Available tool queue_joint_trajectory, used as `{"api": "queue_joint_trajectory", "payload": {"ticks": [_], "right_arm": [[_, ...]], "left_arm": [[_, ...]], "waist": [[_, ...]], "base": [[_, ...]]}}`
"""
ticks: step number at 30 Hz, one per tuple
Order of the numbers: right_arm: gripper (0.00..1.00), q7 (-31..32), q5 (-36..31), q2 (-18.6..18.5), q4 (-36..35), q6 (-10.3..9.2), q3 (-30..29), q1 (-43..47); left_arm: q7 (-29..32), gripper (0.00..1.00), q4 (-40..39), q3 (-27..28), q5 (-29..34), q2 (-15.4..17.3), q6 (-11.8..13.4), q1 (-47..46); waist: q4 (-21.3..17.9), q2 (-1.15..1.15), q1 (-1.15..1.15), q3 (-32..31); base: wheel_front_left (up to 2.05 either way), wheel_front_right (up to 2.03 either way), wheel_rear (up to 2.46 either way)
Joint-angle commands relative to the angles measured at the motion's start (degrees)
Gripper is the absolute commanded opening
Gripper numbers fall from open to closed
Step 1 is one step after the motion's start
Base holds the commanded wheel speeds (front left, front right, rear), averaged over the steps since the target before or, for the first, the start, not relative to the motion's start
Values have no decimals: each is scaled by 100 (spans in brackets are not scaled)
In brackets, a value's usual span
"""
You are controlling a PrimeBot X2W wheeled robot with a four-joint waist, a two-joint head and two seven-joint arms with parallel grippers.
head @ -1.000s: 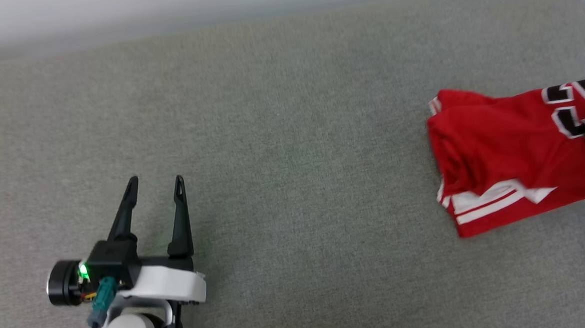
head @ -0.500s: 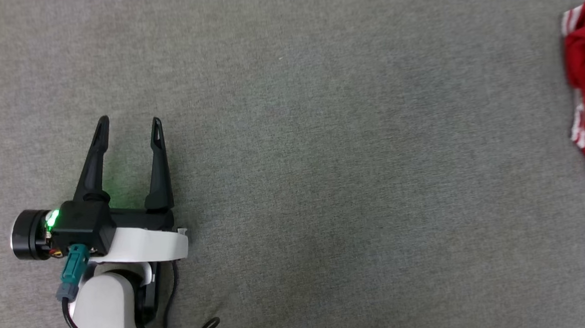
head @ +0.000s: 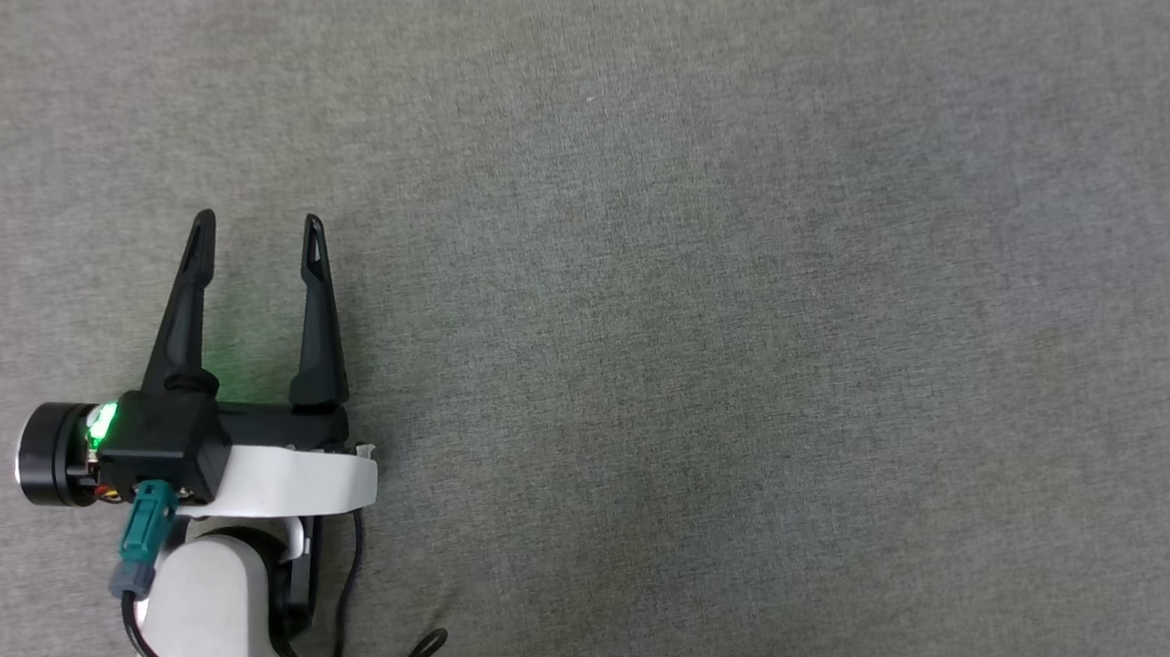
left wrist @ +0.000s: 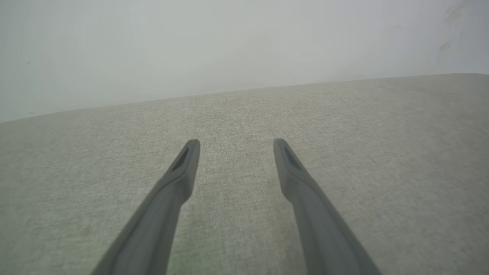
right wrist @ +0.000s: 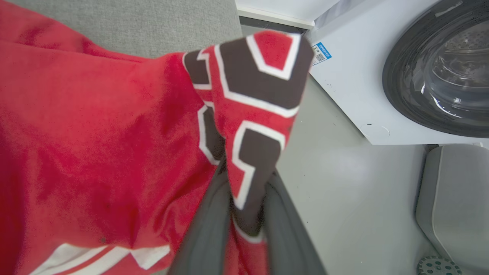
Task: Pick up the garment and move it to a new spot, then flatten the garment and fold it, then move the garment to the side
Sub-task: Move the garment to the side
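1. Right wrist view: the right gripper (right wrist: 246, 179) has its fingers (right wrist: 206, 229) drawn narrow. A raised fold of black, white-outlined lettering is pinched between them.
2. From that pinch the rest of the garment (right wrist: 95, 133) falls away. It is a red body with white-striped trim, bunched on the grey cushion (right wrist: 153, 23) close to the cushion's edge.
3. Past the cushion's edge lie a pale floor (right wrist: 344, 183) and a washing machine (right wrist: 435, 68) with a round glass door. The garment is therefore at the side of the cushion nearest that machine.
4. In the head view the left gripper (head: 257, 225) hangs over bare cushion with its fingers spread wide and nothing between them. The left wrist view shows the same wide gap.
5. The step in hand looks like shifting the garment across the cushion by this single pinch. Whether it is the first move or the last cannot be told from these views.
6. To do it well, the right gripper should:
   - lower the fold until the cloth rests fully on the cushion, well inside its edge;
   - open only once the cloth is down;
   - draw straight back along its fingers so the lettered fold is not dragged.
7. The pinch holds only a small fold, so a fast sweep could pull the layers apart or spill cloth over the cushion's edge. A slow, low carry would suit better.
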Motion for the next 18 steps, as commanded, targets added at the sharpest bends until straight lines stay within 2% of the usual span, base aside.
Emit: {"api": "queue_joint_trajectory", "payload": {"ticks": [1, 5, 10, 15, 18], "right_arm": [[100, -20, -91, 59, -26, -11, -57, 16], [100, -221, -389, 113, -248, -11, -249, 142], [100, -874, -657, 234, -717, -11, -353, 239], [100, -1842, -875, 626, -1229, -10, -357, 291], [100, -2477, -1006, 984, -1485, -10, -309, 397]], "left_arm": [[-12, 100, 12, -6, 8, -18, 16, 10], [-12, 100, 95, -30, -24, -55, 34, 106], [-12, 100, 187, -5, -82, -107, 85, 298], [-12, 100, 294, 18, -163, -172, 137, 566], [-12, 100, 352, 51, -208, -200, 159, 733]], "waist": [[13, 0, -1, -93], [77, 0, -1, -394], [157, 0, -1, -848], [302, 0, -1, -1315], [418, 0, -1, -1574]], "base": [[0, 0, 0], [0, 0, 0], [0, 0, 0], [0, 0, 0], [0, 0, 0]]}}
